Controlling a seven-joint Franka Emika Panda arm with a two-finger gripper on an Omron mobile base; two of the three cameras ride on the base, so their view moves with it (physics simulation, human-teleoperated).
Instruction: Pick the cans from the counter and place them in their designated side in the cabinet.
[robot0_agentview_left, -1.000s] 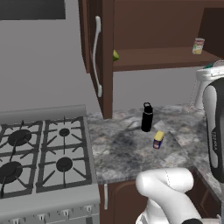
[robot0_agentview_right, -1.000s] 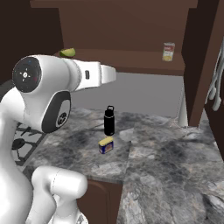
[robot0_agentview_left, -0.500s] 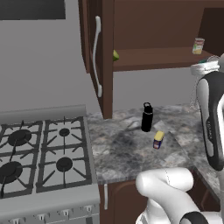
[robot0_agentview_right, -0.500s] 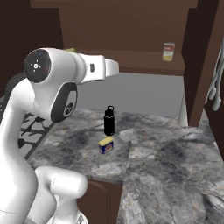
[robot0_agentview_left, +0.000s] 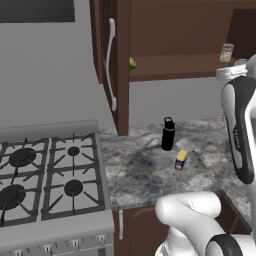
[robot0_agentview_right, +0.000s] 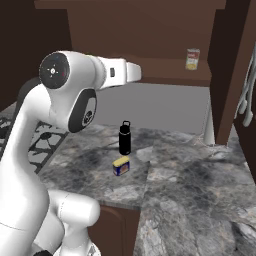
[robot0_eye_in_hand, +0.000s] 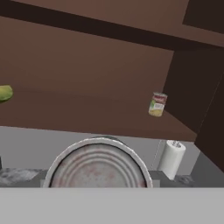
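Note:
In the hand view the round silver end of a can (robot0_eye_in_hand: 98, 168) fills the lower middle, held in my gripper; the can hides the finger tips. The hand faces the cabinet shelf (robot0_eye_in_hand: 87, 113) from a little above its height. My arm (robot0_agentview_right: 75, 85) is raised in front of the open cabinet (robot0_agentview_left: 175, 65). The second can (robot0_agentview_left: 181, 160), dark blue with a yellow top (robot0_agentview_right: 121, 166), lies on the marbled counter (robot0_agentview_left: 145, 170) beside a black bottle.
The black bottle (robot0_agentview_left: 168, 134) stands on the counter. A pale labelled can (robot0_eye_in_hand: 157, 104) sits on the shelf's right, a yellow-green fruit (robot0_eye_in_hand: 5, 92) on its left. The cabinet door (robot0_agentview_left: 111, 65) hangs open. A paper towel roll (robot0_eye_in_hand: 171, 159) stands at the back. The stove (robot0_agentview_left: 45, 175) is to the left.
The arm has risen and reached further toward the cabinet shelf with the can. The dark blue can and the bottle have stayed put.

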